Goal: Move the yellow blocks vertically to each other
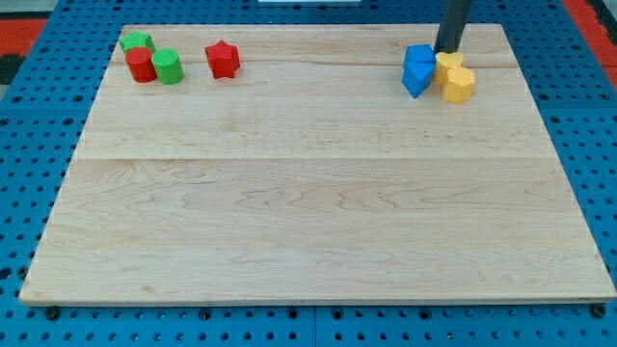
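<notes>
Surface: a pale wooden board (318, 193) lies on a blue pegboard bench (39, 145) dotted with holes.
Yellow blocks: two of them, touching each other near the board's top edge toward the view's right. The lower yellow block (459, 85) looks roughly hexagonal; the upper yellow block (448, 63) sits just above and slightly left of it, its shape hard to make out.
My tip: the dark rod comes down from the view's top, and my tip (446, 51) stands at the top edge of the upper yellow block, seemingly touching it. The rod has no jaws to spread or press together.
Blue blocks: two, an upper blue block (420, 58) and a lower blue block (415, 77), pressed against the left side of the yellow blocks.
Far from the yellow blocks, at the board's top-left corner: a red star (223, 60) alone, then a green cylinder (167, 66), a red cylinder (141, 65) and a green block (136, 42) clustered together.
</notes>
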You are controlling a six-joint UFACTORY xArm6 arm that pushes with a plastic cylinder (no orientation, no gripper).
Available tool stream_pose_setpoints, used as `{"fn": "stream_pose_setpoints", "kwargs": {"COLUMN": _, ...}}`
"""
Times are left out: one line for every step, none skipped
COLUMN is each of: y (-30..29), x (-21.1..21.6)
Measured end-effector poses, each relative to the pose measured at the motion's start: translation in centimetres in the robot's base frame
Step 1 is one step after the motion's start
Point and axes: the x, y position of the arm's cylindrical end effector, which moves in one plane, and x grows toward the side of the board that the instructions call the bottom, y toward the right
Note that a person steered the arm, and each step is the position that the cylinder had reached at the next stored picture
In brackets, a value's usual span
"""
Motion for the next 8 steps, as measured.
{"fn": "stream_pose_setpoints", "kwargs": {"y": 0.0, "x": 2.5}}
{"fn": "stream_pose_setpoints", "kwargs": {"y": 0.6, "x": 5.3}}
{"fn": "stream_pose_setpoints", "kwargs": {"y": 1.6, "x": 8.0}}
{"fn": "stream_pose_setpoints", "kwargs": {"y": 3.5, "x": 8.3}}
{"fn": "stream_pose_setpoints", "kwargs": {"y": 5.8, "x": 8.6}}
{"fn": "stream_pose_setpoints", "kwargs": {"y": 6.0, "x": 11.2}}
{"fn": "stream_pose_setpoints", "kwargs": {"y": 1.9, "x": 16.0}}
{"fn": "stream_pose_setpoints", "kwargs": {"y": 0.2, "x": 18.1}}
